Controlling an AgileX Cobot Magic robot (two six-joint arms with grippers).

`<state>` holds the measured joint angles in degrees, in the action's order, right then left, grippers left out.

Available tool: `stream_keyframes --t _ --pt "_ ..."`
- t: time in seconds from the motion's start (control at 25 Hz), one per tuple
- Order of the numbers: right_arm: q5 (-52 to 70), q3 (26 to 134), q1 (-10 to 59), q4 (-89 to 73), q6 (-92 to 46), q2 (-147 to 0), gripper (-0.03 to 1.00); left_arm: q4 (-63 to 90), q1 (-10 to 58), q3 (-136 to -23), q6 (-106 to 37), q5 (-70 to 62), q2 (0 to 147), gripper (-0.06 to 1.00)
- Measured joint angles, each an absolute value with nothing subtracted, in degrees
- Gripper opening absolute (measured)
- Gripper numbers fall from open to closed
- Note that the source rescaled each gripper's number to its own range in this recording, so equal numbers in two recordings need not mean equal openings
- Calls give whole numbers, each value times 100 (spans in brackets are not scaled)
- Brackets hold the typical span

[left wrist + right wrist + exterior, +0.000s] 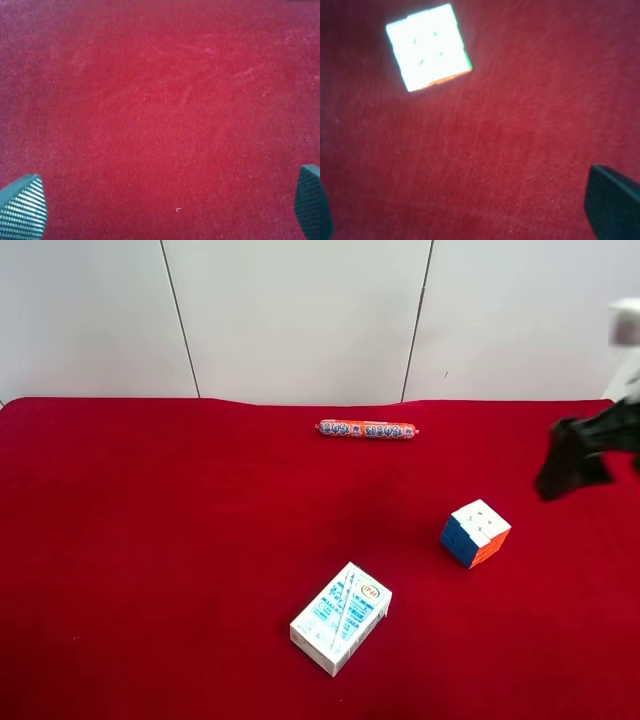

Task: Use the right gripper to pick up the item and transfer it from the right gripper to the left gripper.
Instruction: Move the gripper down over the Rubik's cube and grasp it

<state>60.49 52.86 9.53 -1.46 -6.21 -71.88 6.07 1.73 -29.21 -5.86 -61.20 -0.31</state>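
The item, a small puzzle cube with white top, blue and orange sides, sits on the red cloth right of centre. In the right wrist view the cube shows its white face, well ahead of the fingers and off to one side. The right gripper hangs above the cloth at the exterior high view's right edge, up and right of the cube, apart from it. Its jaws stand wide open and empty in the right wrist view. The left gripper is open over bare red cloth and is out of the exterior high view.
A white-and-blue printed carton lies on the red table left of and in front of the cube. A thin orange sausage stick lies near the back edge. A white panelled wall stands behind.
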Motion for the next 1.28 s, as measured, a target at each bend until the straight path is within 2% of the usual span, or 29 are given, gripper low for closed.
stream_keyframes --t 0.56,1.28 --pt "5097 5924 1248 0 -884 -9466 100 612 173 -2921 -586 -6120 -31 100" --pt "4436 5942 1389 0 -1032 -10849 100 612 173 -2921 -588 -6120 -31 100"
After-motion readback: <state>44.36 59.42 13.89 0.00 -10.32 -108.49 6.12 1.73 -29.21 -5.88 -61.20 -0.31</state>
